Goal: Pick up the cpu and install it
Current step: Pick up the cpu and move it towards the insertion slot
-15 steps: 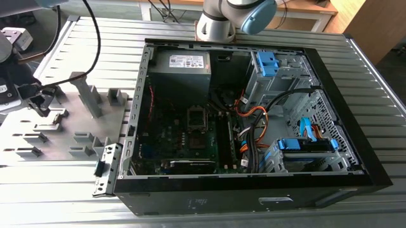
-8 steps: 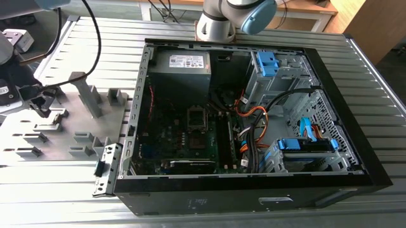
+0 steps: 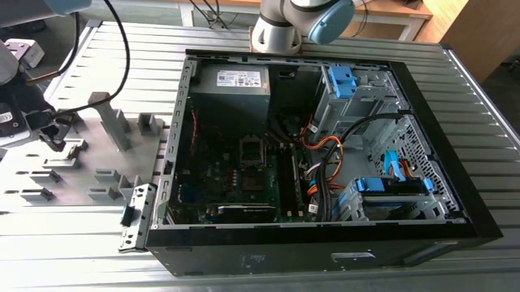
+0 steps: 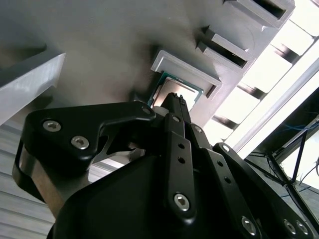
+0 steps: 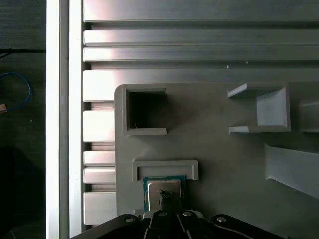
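cpu (image 5: pixel 158 189) lies flat in a shallow grey holder (image 5: pixel 164 164), silvery top up, with a thin green edge around it; the holder's raised lip wraps its far side. In the second wrist view the cpu (image 4: pixel 169 88) sits in the same holder (image 4: pixel 185 67). The holder is part of a grey plate (image 5: pixel 214 154) with other blocks and pockets, one of them a square pocket (image 5: pixel 144 112) just beyond the holder.

The gripper (image 5: pixel 167 198) is right over the middle of the cpu, its fingers drawn together into one narrow dark tip (image 4: pixel 173 99) rather than around the chip's sides. I cannot tell whether the tip touches the metal top.

In the exterior view the gripper (image 3: pixel 55 143) hangs low over the grey plate (image 3: pixel 97 161) at the exterior view's left, on a ribbed metal table (image 3: pixel 81 249). The open computer case (image 3: pixel 325 258) lies well apart at the exterior view's right, its circuit board (image 3: pixel 243 176) exposed. The arm's base (image 3: pixel 281 30) stands at the far side of the case.
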